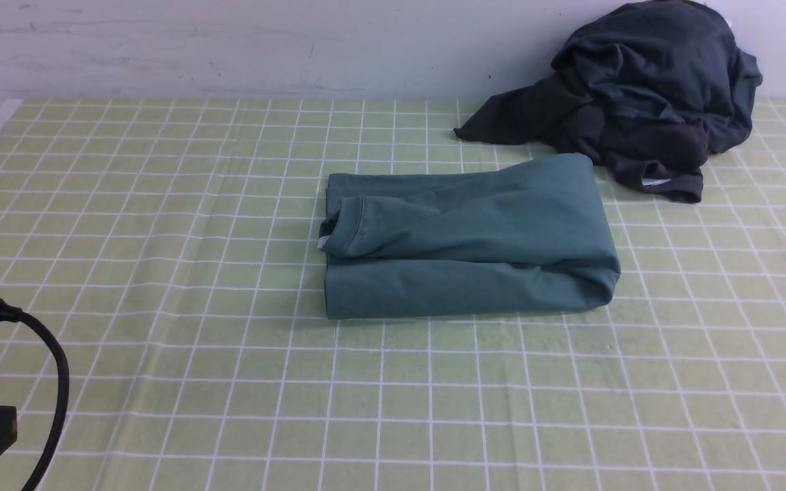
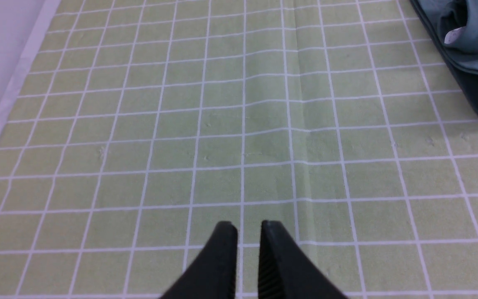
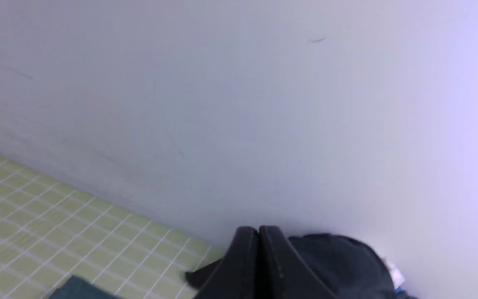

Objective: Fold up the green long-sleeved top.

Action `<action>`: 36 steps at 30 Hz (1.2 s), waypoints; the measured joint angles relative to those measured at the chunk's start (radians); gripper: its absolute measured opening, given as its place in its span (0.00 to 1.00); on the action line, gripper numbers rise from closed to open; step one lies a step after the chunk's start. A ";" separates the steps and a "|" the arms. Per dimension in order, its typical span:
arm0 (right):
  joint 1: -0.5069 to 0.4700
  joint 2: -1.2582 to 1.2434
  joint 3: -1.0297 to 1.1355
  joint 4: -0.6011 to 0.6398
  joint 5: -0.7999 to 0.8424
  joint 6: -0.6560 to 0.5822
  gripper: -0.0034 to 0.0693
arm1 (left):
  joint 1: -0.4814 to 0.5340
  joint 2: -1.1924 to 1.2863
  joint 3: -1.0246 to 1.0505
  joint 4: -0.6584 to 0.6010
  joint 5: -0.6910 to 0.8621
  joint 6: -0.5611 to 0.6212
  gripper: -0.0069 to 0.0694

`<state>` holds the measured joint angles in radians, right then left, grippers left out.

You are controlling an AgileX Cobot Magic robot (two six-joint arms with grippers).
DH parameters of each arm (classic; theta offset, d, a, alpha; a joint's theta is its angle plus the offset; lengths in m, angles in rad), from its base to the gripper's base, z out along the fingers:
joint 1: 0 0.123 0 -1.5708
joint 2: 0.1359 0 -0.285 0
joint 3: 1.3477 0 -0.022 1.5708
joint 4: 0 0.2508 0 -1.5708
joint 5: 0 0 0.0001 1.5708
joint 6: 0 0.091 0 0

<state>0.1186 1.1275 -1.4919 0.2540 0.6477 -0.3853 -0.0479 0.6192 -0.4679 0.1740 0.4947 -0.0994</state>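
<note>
The left gripper (image 2: 248,228) hangs low over the bare near-left tabletop (image 2: 139,145), its fingers (image 2: 222,257) narrowly parted and empty. The right gripper (image 3: 259,231) is raised toward the wall (image 3: 239,104), fingers pressed together on nothing; the front view does not show it. The top (image 1: 464,242) lies folded mid-tabletop. The dark clothes (image 1: 645,95) sit heaped far right, partly cut off.

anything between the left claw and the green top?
Nothing visible. From the left claw to the folded green long-sleeved top there is only bare checked tablecloth. The dark grey garment pile lies beyond the top by the wall, off that path.
</note>
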 joint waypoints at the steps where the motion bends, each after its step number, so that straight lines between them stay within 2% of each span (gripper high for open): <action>1: 0.000 -0.051 0.100 0.002 -0.115 -0.011 0.03 | 0.000 0.000 0.000 0.000 0.000 0.000 0.19; 5: 0.000 -0.265 0.559 0.006 -0.566 -0.087 0.03 | 0.000 0.000 0.000 0.000 0.000 0.000 0.19; 8: 0.000 -0.355 0.873 0.008 -0.768 -0.107 0.03 | 0.000 0.000 0.000 0.000 0.000 0.000 0.19; 9: 0.000 -0.359 0.890 0.008 -0.768 -0.106 0.03 | 0.000 0.000 0.000 0.000 0.000 0.000 0.19; 10: 0.000 -0.384 1.010 0.009 -0.799 -0.106 0.03 | 0.000 0.000 0.000 0.000 0.000 0.000 0.19; 14: 0.000 -0.401 1.220 0.011 -0.813 -0.106 0.03 | 0.000 0.000 0.000 0.000 0.000 0.000 0.19; 22: -0.001 -0.402 1.483 0.011 -0.796 -0.109 0.03 | 0.000 0.000 0.000 0.001 0.000 0.000 0.19; 27: 0.004 -0.418 1.516 0.021 -0.723 -0.109 0.03 | 0.000 0.000 0.000 0.001 0.000 0.000 0.19; 32: 0.006 -0.656 1.516 0.023 -0.514 -0.109 0.03 | 0.000 -0.001 0.000 0.002 0.001 0.000 0.19; 36: -0.052 -0.914 1.516 0.030 -0.406 -0.079 0.03 | 0.000 -0.001 0.000 0.002 0.001 0.000 0.19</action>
<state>0.0663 0.2132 0.0246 0.2841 0.2421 -0.4648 -0.0479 0.6181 -0.4679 0.1758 0.4958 -0.0994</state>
